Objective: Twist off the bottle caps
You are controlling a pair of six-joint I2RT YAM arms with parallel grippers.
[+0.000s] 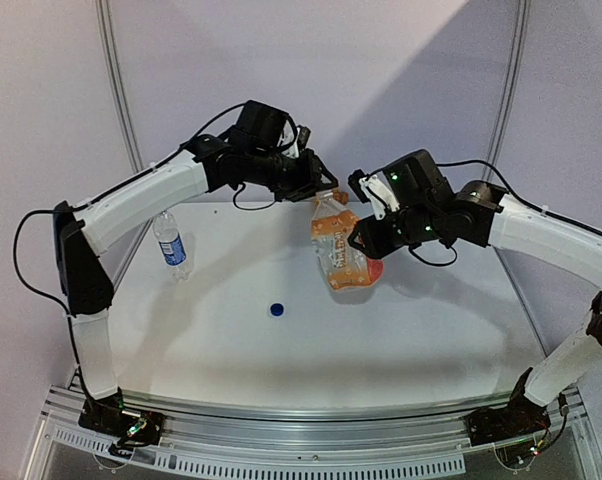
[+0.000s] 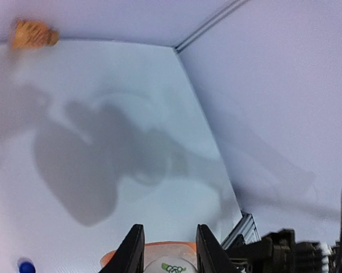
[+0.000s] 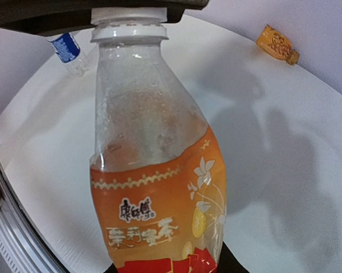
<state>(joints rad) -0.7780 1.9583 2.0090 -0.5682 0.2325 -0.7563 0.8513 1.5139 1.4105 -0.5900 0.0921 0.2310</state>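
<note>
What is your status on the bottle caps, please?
Left gripper clamps white cap. Right gripper holds orange tea bottle. Blue cap off, on table. No obstruction.

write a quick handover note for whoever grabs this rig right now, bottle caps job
Left gripper: jaws closed on the white cap of the orange bottle, from above.
Right gripper: jaws clamped on that bottle's lower body, holding it at a slant.
Water bottle: upright on the left of the table, nothing gripping it.
Blue cap: lying loose near mid-table, apart from both bottles.
Done: the blue cap looks to be off.
Left: the white cap sits on its neck; twist it off while the right gripper braces the bottle.
</note>
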